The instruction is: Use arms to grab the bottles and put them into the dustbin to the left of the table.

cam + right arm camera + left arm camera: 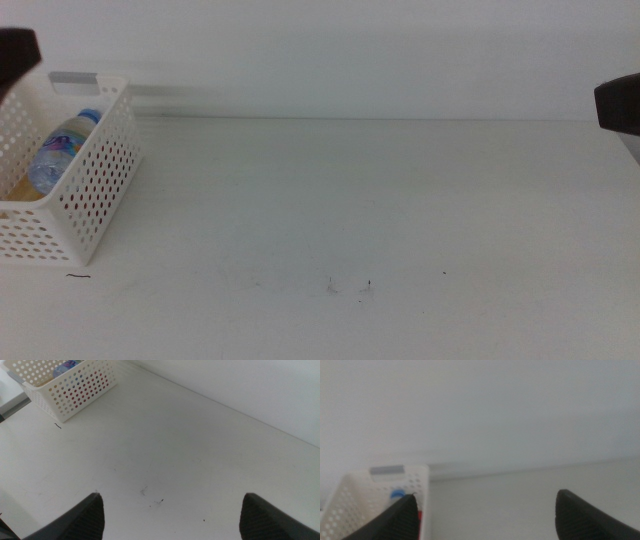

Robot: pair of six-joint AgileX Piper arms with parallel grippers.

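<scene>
The white perforated dustbin point(95, 190) stands at the table's point(350, 200) far left. Inside it lies the clear water bottle point(62, 148) with its blue cap toward the back, and a yellowish patch point(20, 190) shows beside it. Red shows through the dustbin's point(75, 387) holes in the right wrist view, and a red sliver point(420, 516) shows in the left wrist view. My left gripper point(486, 495) hangs open in front of the dustbin point(375, 485), seen as a dark shape point(18, 52) at the top left. My right gripper point(172, 495) is open and empty at the right edge point(620, 103).
A few small dark specks point(365, 290) mark the tabletop near the front. A short dark mark point(78, 276) lies just in front of the dustbin. A plain white wall point(350, 50) rises behind the table.
</scene>
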